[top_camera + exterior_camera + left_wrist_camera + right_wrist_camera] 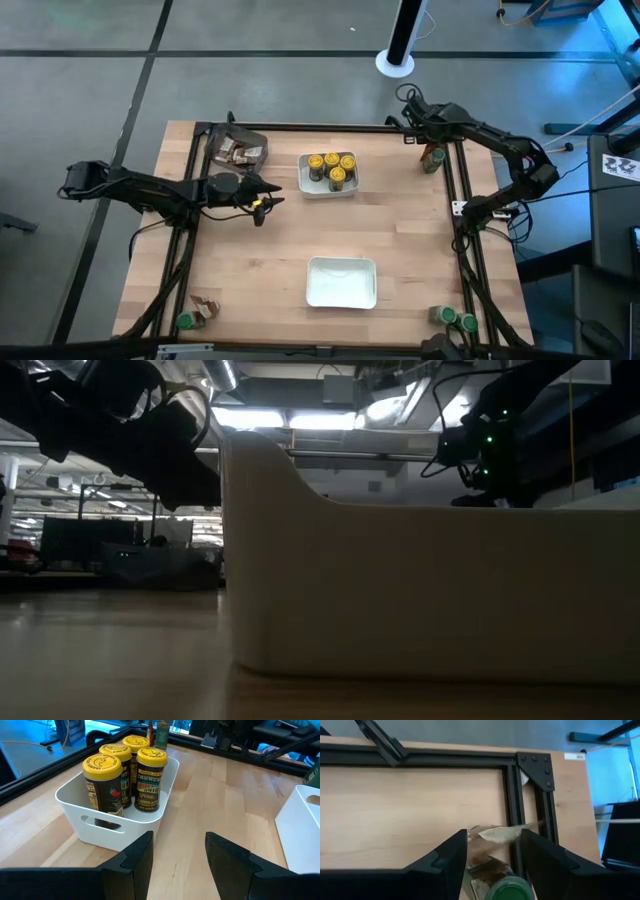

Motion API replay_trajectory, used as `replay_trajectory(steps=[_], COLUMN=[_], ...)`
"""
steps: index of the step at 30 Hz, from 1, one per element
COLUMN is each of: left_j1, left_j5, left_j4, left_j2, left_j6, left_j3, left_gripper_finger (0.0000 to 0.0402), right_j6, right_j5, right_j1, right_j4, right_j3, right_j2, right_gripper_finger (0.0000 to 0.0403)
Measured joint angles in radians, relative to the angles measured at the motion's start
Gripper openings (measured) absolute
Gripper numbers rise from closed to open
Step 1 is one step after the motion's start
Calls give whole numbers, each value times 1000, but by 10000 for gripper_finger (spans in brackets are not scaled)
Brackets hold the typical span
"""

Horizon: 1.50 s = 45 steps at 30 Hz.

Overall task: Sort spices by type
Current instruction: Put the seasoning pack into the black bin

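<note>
Beside the white tray (pixel 303 187) of yellow-lidded jars (pixel 331 168), left pincer (pixel 266 197) hangs spread, empty.
Well right of that tray, right pincer (pixel 492 851), spread, hovers over a green-lidded jar (pixel 506 889) and brown packet (pixel 500 834); descend centred on one item, clear of the black frame (pixel 516 820).

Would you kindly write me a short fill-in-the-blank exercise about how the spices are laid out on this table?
1. The jars in the far white tray have ____ lids.
2. That tray holds ____ jars.
3. The near white tray holds ____ jars.
4. The left tool hovers with nothing between its ____.

Missing words: yellow; four; no; fingers
</note>
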Motion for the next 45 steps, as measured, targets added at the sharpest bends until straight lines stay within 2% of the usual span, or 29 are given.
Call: replay_trajectory(steps=[6,15,22,31,37,45], left_j1=[0,0,0,0,0,0], left_j5=[0,0,0,0,0,0], left_j4=[0,0,-4,-24,-23,-22], left_j2=[0,0,0,0,0,0], left_j6=[0,-2,-3,-3,-3,-3], left_j3=[0,0,0,0,0,0], left_gripper_finger=[164,164,164,164,164,164], right_j6=[15,-23,-98,-476,-745,-849], right_j5=[-21,-15,-23,-173,-178,-115], right_j1=[-7,-4,-4,-3,-3,-3], right_j4=[24,46,19,-12,-38,-146], right_j3=[-47,-48,10,98,100,100], right_j2=[1,1,1,1,1,1], right_gripper_finger=[184,184,184,184,184,184])
